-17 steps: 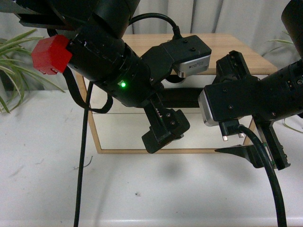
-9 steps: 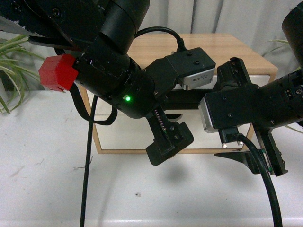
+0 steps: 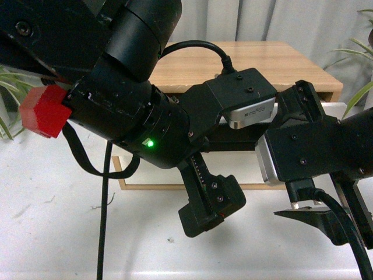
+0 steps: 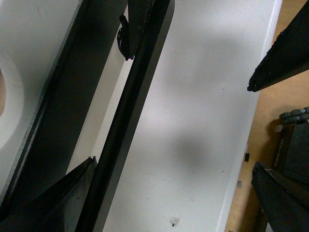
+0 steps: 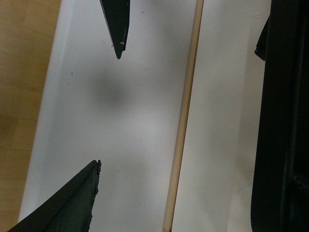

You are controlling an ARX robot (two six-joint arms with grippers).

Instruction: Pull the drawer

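White counter (image 3: 52,233) below; drawer (image 4: 193,121) looks stiff and light, so grip its handle (image 4: 129,111) mid-length. Left pincer (image 4: 109,107) gapes wide beside it, and right pincer (image 5: 107,110) gapes wide too.

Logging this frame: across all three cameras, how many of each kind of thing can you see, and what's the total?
Robot arms: 2
Wooden cabinet: 1
Drawer with black bar handle: 1
Leafy plants: 2
Red block on the left arm: 1
White table: 1
Curtain: 1
Total: 9
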